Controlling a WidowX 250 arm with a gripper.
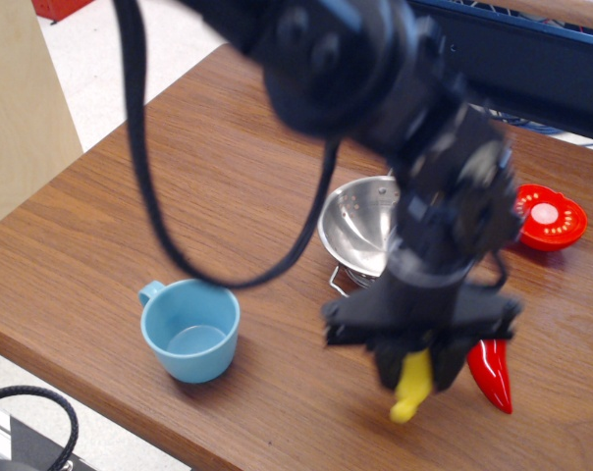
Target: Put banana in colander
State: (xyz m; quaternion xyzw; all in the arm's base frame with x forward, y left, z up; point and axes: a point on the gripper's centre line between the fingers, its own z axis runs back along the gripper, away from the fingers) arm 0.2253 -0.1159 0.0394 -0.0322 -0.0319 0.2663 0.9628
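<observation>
The claw (417, 365) is clamped on the banana (411, 386), which hangs end-down just above the worktop (179, 186), in front of the colander (360, 228). I'd lift higher, get past the rim, and only release once centred over the bowl.

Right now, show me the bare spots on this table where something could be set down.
Widest bare wood lies behind the blue cup, left of the colander. A narrower strip runs between the cup and the gripper holding the banana. The right side is crowded: red pepper, tomato slice.
</observation>
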